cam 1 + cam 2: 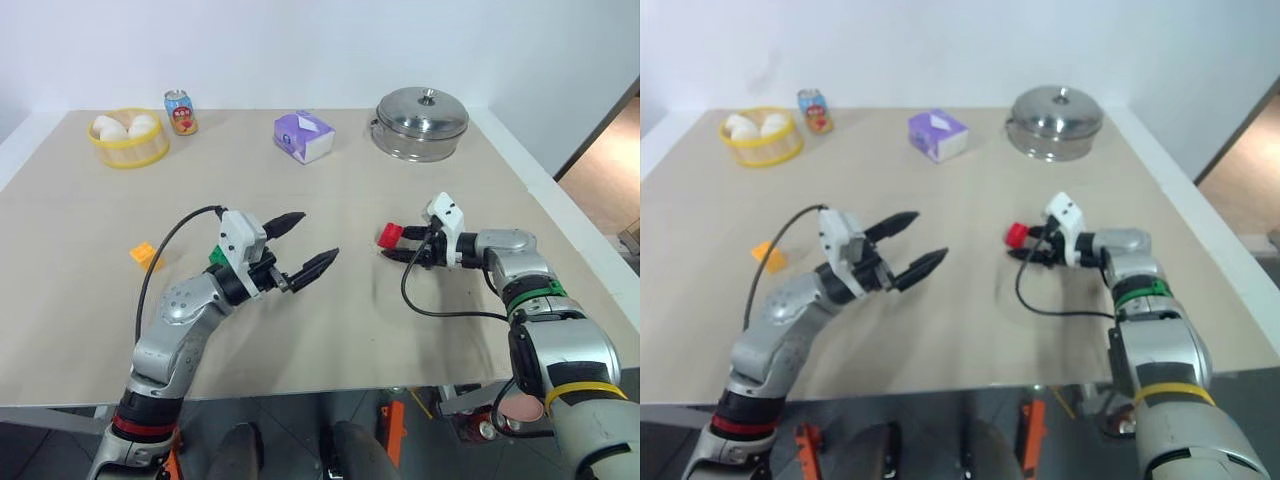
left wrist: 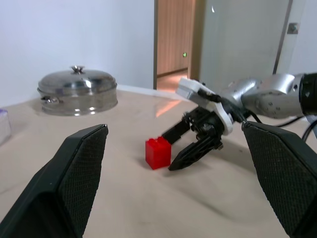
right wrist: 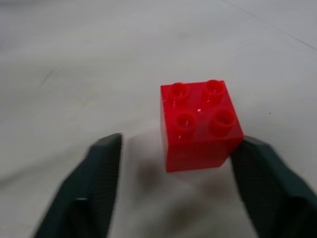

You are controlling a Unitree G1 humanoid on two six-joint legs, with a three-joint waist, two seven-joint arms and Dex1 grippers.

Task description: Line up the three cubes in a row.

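The right pincer (image 1: 392, 246) is reaching low over the surface (image 1: 330, 190), toward its middle, and its two fingers are standing a little apart with the red cube (image 1: 390, 235) at their tips. In the right wrist view the cube is sitting on the surface between the fingers, nearer to one of them, and I cannot tell if that finger is already touching it. It is not lifted. So the cube is lying straight ahead of this pincer, studs up, and the fingers are coming to it from the side. I think this arm is about to close on it.

The left pincer (image 1: 305, 242) is hovering above the middle of the surface, wide open and holding nothing, and it is pointing toward the red cube but is well apart from it. The green cube (image 1: 217, 255) is peeking out just behind the left wrist. The orange cube (image 1: 144, 254) is resting nearer the left edge. The three are not in a row yet: red is far from the other two.
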